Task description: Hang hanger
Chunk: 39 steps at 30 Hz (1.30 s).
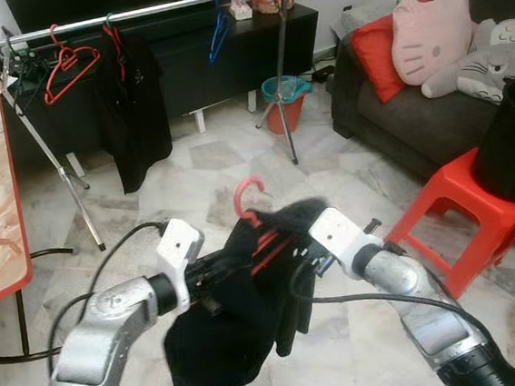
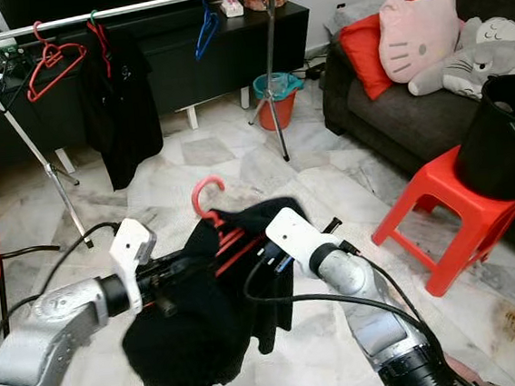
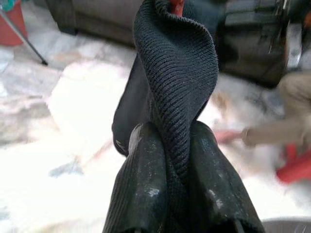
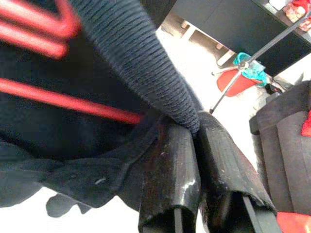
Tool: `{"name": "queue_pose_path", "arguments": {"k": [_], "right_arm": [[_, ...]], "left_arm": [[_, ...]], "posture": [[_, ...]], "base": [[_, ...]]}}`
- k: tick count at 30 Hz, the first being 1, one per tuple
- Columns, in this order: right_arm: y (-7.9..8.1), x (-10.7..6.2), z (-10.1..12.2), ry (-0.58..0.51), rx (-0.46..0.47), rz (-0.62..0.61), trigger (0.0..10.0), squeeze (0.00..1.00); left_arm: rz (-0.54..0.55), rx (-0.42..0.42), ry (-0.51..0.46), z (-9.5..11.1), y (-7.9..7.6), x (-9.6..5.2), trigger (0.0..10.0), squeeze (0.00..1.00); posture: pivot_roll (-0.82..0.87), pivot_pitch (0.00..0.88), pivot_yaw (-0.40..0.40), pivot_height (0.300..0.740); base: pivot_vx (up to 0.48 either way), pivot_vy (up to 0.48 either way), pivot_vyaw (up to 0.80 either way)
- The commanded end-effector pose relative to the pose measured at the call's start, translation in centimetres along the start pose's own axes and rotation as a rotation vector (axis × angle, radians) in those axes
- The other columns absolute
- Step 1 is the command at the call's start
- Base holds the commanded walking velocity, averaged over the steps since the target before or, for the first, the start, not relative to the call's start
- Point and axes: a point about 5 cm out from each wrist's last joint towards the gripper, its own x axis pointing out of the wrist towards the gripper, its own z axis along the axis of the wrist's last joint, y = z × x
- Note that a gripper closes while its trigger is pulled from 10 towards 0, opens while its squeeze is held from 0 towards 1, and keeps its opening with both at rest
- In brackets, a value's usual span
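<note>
In the left eye view, the left gripper (image 1: 212, 272) and the right gripper (image 1: 293, 261) meet in front of the robot, low over the pale marble floor (image 1: 237, 172), each pinching the black garment (image 1: 242, 313) that is draped over the red hanger (image 1: 252, 213). The hanger's hook rises just above and between the two grippers, and the cloth sags below them. Far across the floor stands the metal clothes rail (image 1: 131, 14), carrying another red hanger (image 1: 68, 70), a dark hanging garment (image 1: 131, 109) and a blue hanger (image 1: 218, 32). On the right, a black bucket (image 1: 513, 145) sits on a red stool (image 1: 460, 214) beside a dark sofa (image 1: 414, 114) with a pink cat plush (image 1: 429, 35). No writing can be read.

The right eye view shows the same layout, the hanger's hook near the middle.

In the left wrist view, the two fingers (image 3: 146, 189) are clamped together on a ribbed fold of the garment, which rises out from between them.

In the right wrist view, the fingers (image 4: 170, 179) are likewise pressed tight on the garment's ribbed edge, with the hanger's red bars just beyond them.
</note>
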Motion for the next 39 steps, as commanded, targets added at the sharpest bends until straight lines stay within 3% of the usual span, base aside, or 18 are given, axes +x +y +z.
{"name": "queue_pose_path", "arguments": {"k": [1, 4, 9, 14, 18, 21, 28, 32, 35, 39], "right_arm": [[-0.5, 0.0, 0.6, -0.02, -0.022, -0.012, 0.0, 0.0], [-0.5, 0.0, 0.7, -0.018, -0.045, -0.003, 0.0, 0.0], [-0.5, 0.0, 0.5, -0.011, -0.063, 0.007, 0.0, 0.0], [-0.5, 0.0, 0.1, 0.014, -0.114, 0.046, 0.0, 0.0], [-0.3, -0.1, -0.2, 0.026, -0.13, 0.069, 0.0, 0.0], [-0.3, -0.2, -0.6, 0.044, -0.159, 0.091, 0.0, 0.0], [-0.5, -0.3, -0.8, 0.06, -0.187, 0.107, 0.0, 0.0], [-0.4, -0.3, -1.0, 0.066, -0.197, 0.116, 0.0, 0.0], [-0.3, -0.1, -0.9, 0.063, -0.196, 0.117, 0.0, 0.0], [-0.3, -0.1, -0.7, 0.058, -0.196, 0.118, 0.0, 0.0]], "left_arm": [[0.0, 0.06, 0.032, -0.1, 0.2, -0.3, 10.0, 0.0], [-0.007, 0.098, 0.097, -0.7, 0.6, -1.4, 10.0, 0.0], [-0.059, 0.126, 0.12, -0.6, 0.7, -2.6, 10.0, 0.0], [-0.184, 0.173, 0.133, -0.4, 0.9, -5.0, 10.0, 0.0], [-0.222, 0.172, 0.096, 0.1, 1.3, -6.1, 10.0, 0.0], [-0.266, 0.201, 0.148, -0.2, 1.4, -7.1, 10.0, 0.0], [-0.201, 0.265, 0.223, -0.4, 2.9, -7.8, 10.0, 0.0], [-0.095, 0.37, 0.418, -2.4, 4.2, -7.8, 10.0, 0.0], [-0.037, 0.341, 0.335, -2.1, 4.4, -6.8, 10.0, 0.0], [-0.048, 0.32, 0.297, -2.2, 3.7, -5.9, 10.0, 0.0]], "posture": [[0.03, 0.025, -0.06, 0.74], [0.03, 0.03, -0.061, 0.74], [0.03, 0.032, -0.064, 0.74], [0.03, 0.033, -0.065, 0.74], [0.03, 0.033, -0.065, 0.74], [0.03, 0.035, -0.069, 0.74], [0.03, 0.038, -0.073, 0.74], [0.04, 0.038, -0.074, 0.74], [0.04, 0.038, -0.073, 0.74], [0.03, 0.037, -0.073, 0.74]], "base": [[0.0, 0.0, 0.0], [0.0, 0.0, 0.0], [0.0, 0.0, 0.0], [0.0, 0.0, 0.0], [0.0, 0.0, 0.0], [0.0, 0.0, 0.0], [0.0, 0.0, 0.0], [0.0, 0.0, 0.0], [0.0, 0.0, 0.0], [0.0, 0.0, 0.0]]}}
